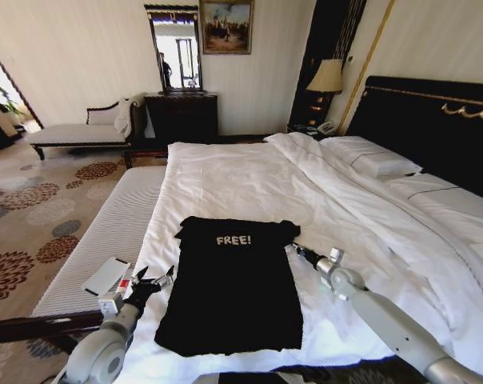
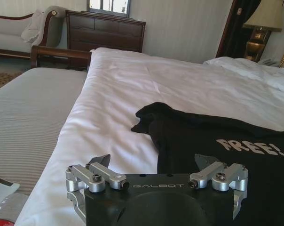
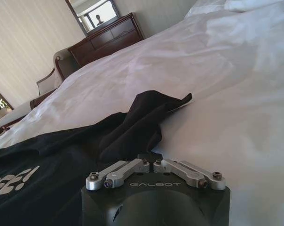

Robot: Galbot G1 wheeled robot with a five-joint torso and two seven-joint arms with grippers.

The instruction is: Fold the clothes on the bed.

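The clothes are one black T-shirt (image 1: pixel 233 296) with a white "FREE!" print, lying flat on the white bed (image 1: pixel 249 176) near its close edge. My left gripper (image 1: pixel 155 280) stands open just off the shirt's left side. In the left wrist view the left gripper (image 2: pixel 153 162) hovers low, one finger over the white sheet and the other over the shirt (image 2: pixel 226 141). My right gripper (image 1: pixel 296 250) is at the shirt's right edge under the sleeve. In the right wrist view the right gripper (image 3: pixel 151 157) is shut against the bunched sleeve fabric (image 3: pixel 132 127).
A striped bench (image 1: pixel 105 232) runs along the bed's left side, with a white card (image 1: pixel 105 276) on it and a dark wooden rail (image 1: pixel 33 326) nearer me. Pillows (image 1: pixel 369 156) and the headboard (image 1: pixel 433 120) are at the right. A dresser (image 1: pixel 181 116) and a chaise (image 1: pixel 77 132) stand far back.
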